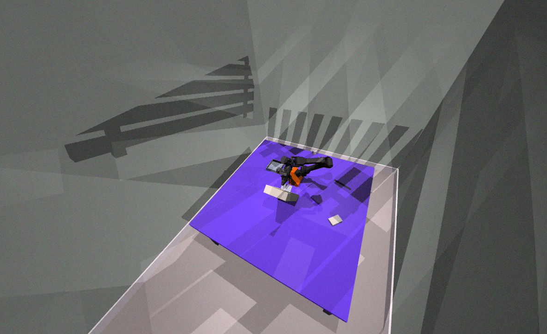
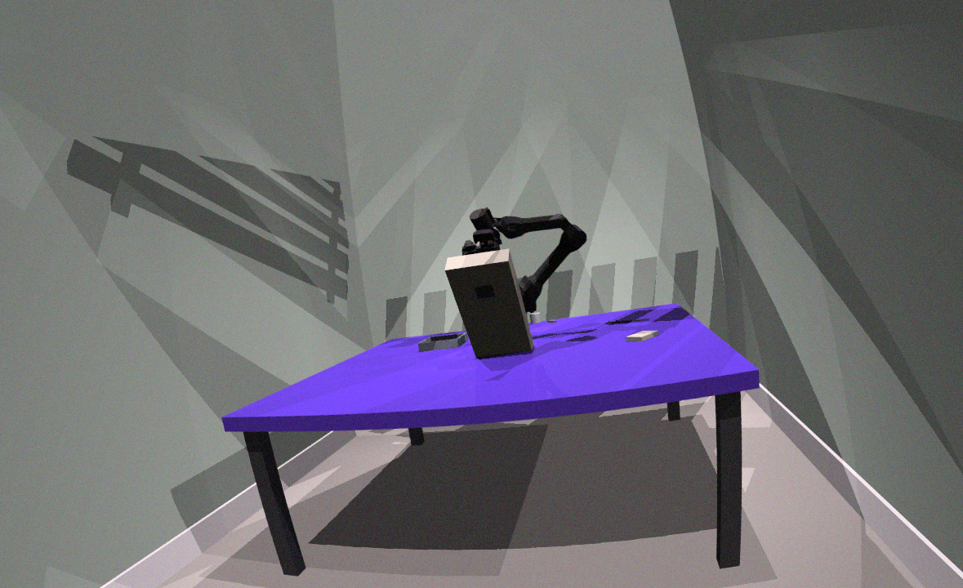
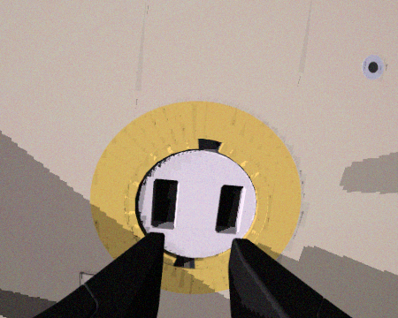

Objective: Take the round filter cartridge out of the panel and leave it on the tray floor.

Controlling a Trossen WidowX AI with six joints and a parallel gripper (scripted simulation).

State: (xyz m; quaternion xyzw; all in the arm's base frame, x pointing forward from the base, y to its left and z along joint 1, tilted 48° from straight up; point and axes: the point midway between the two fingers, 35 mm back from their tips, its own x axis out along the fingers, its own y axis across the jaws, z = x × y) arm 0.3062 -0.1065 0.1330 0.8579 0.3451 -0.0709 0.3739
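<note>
In the wrist view the round white cartridge sits inside a yellow ring on the beige panel. Its two dark slots stand side by side. The ring has a dark notch above and one below the cartridge. My gripper is partly open and empty, its fingertips a little apart. They overlap the lower part of the face, just below the slots; I cannot tell whether they touch it. The exterior camera sees the panel's back, which hides the fingers. The tray stands beyond the panel, with no cartridge visible in it.
A screw head is on the panel face. An orange block stands close to the arm. A pale flat block lies to the right on the purple table. A small white cylinder stands behind the panel.
</note>
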